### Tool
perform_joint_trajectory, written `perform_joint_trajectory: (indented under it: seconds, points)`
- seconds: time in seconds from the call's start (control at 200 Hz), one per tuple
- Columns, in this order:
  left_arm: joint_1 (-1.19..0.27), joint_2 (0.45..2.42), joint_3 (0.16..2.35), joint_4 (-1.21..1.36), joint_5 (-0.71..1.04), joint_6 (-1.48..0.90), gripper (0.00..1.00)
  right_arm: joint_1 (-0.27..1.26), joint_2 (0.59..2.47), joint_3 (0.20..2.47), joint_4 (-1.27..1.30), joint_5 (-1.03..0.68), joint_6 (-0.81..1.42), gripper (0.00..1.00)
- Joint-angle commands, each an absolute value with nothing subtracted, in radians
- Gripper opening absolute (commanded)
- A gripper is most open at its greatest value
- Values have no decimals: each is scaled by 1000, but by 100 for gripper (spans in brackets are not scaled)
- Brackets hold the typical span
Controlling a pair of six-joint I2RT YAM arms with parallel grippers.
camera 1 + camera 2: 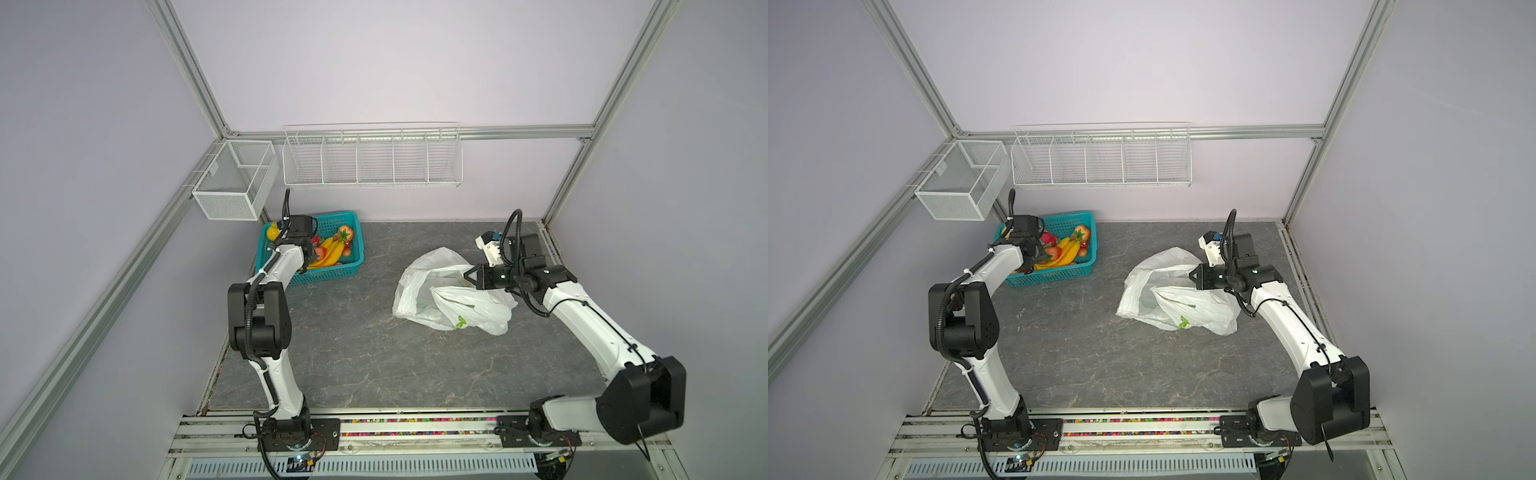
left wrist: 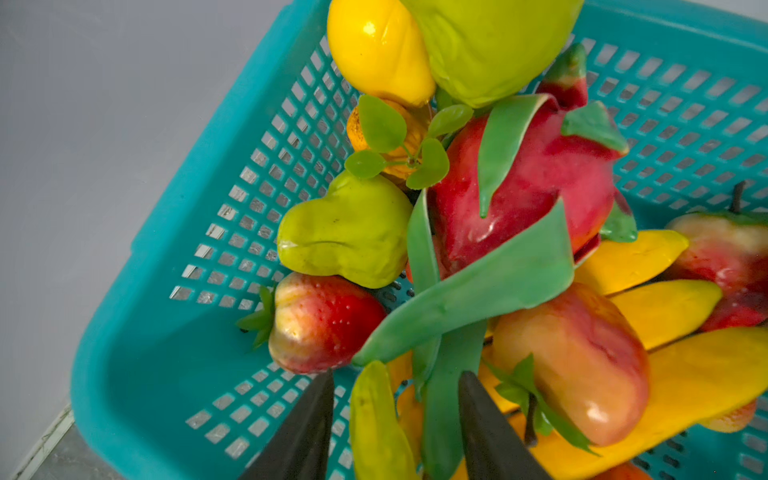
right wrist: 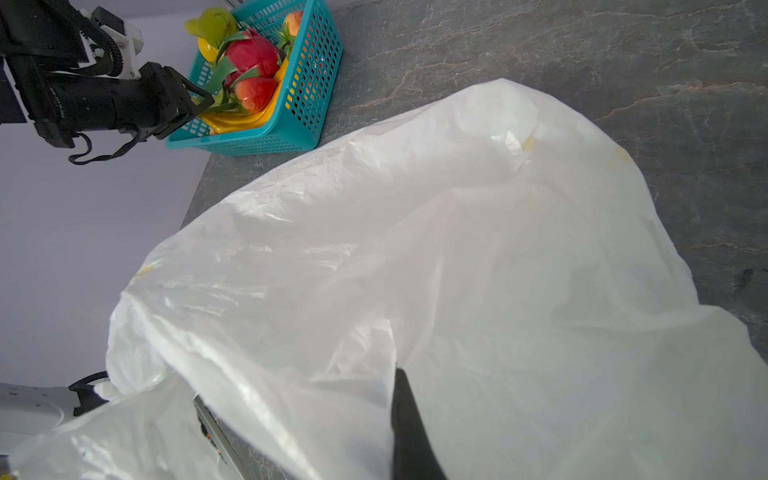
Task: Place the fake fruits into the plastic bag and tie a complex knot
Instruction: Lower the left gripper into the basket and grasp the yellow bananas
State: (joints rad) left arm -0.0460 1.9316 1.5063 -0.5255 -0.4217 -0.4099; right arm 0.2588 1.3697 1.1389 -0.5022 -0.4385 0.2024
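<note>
Two sets of jaws are busy. Left jaws stand half-closed astride a green leaf [image 2: 451, 415] of the dragon fruit [image 2: 540, 178]; whether they grip it I cannot tell. Around it the fake fruits [image 1: 328, 253] fill the teal basket [image 1: 328, 275] at the table's [image 1: 353, 353] far left. Right jaws are pinched tight on the rim of the plastic bag [image 1: 453, 299], which lies open right of centre.

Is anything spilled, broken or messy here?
Nothing looks spilled or broken. The fake fruits are all piled in the teal basket, and none lie on the table. The plastic bag is only crumpled, with its edge pinched up by the right gripper.
</note>
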Motion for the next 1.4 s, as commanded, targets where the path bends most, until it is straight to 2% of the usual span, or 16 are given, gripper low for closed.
perform_joint_trajectory:
  seconds: [0.0,0.51,0.76,1.085,1.285,1.395]
  points:
    - [-46,1961,1557,-556,-441,-432,43,266,1384,1127,-499,-449,179,9]
    - [-84,1972,1633,-620,-559,-393,14,277,1387,1134,-514,-436,170,9]
    - [-114,1960,1710,-695,-678,-280,9,281,1393,1137,-518,-435,169,9]
    - [-155,1951,1776,-735,-954,-67,2,285,1401,1144,-525,-436,165,9]
    - [-164,1919,1771,-718,-1031,17,0,287,1396,1144,-533,-426,160,9]
    - [-176,1887,1758,-720,-1018,29,0,286,1393,1145,-534,-421,160,9]
